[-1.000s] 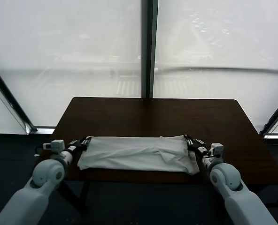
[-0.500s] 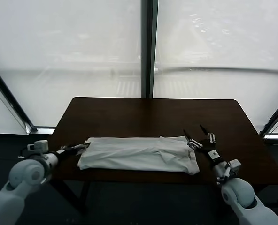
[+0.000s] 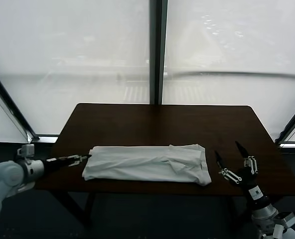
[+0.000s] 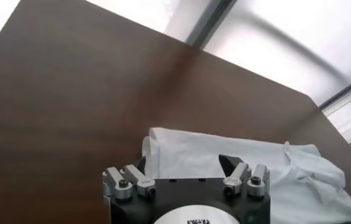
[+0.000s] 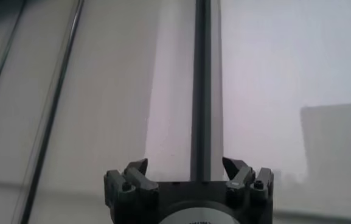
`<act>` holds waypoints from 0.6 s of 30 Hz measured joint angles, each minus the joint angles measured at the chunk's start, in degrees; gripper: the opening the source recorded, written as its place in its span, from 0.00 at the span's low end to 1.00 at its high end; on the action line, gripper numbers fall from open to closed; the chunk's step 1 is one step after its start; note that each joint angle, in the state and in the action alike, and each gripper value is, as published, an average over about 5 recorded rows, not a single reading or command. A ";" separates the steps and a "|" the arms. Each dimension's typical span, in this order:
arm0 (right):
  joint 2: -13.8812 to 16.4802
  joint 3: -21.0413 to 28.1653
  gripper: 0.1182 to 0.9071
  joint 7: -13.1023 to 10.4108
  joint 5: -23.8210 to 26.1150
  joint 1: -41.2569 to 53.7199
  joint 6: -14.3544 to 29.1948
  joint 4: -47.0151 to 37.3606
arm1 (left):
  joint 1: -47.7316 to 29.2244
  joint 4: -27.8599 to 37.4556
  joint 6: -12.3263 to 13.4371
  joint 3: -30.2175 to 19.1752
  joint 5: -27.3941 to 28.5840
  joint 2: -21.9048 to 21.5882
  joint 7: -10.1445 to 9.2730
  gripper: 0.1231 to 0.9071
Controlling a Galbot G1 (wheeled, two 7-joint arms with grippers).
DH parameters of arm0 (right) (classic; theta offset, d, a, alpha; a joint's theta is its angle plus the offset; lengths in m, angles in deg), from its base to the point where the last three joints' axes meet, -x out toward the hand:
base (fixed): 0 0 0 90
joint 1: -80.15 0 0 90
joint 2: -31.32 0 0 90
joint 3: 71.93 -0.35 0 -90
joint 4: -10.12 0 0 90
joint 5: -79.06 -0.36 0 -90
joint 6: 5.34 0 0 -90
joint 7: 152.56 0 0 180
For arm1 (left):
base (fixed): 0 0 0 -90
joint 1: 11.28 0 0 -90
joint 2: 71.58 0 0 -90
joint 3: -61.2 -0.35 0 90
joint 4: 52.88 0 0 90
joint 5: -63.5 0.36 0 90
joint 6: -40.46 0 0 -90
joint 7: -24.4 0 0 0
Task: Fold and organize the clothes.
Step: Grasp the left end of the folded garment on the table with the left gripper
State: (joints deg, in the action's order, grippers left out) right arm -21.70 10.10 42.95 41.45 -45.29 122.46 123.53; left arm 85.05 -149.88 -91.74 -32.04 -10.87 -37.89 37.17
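Scanning from the left of the head view, you find the left gripper [image 3: 80, 158] with fingers spread at the T-shirt's end, holding nothing, then the T-shirt [image 3: 146, 163] lying as a long folded band on the near centre of the table [image 3: 152, 122]. At the lower right, the right gripper [image 3: 235, 160] is raised clear, fingers spread and empty. The lengthwise fold looks done; your next move probably calls for regrasping one end and folding it across.

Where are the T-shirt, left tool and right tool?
T-shirt [image 3: 145, 163]: head view, middle of the folded cloth.
Left tool [image 3: 81, 158]: head view, between its fingertips, at the shirt's edge.
Right tool [image 3: 228, 155]: head view, between its spread fingertips.
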 joint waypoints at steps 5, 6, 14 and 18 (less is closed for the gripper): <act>-0.09 -0.36 1.00 -0.07 0.27 -0.56 -0.29 0.71 | -0.01 -0.09 0.00 -0.84 1.39 0.58 0.46 1.00; -0.11 -0.42 1.00 -0.08 0.31 -0.65 -0.30 0.79 | -0.03 -0.09 0.00 -0.96 1.60 0.72 0.45 1.00; -0.34 -0.86 1.00 -0.04 0.66 -1.37 -0.19 0.97 | -0.33 0.80 0.00 -1.60 3.14 1.74 0.45 1.00; -0.58 -0.88 1.00 0.02 0.91 -1.52 -0.17 1.12 | -0.59 1.37 0.01 -1.82 3.33 2.28 0.43 1.00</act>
State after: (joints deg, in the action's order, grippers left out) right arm -22.28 9.23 42.96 42.37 -46.81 122.29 124.65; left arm 84.46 -148.51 -91.73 -33.85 -7.54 -35.61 37.60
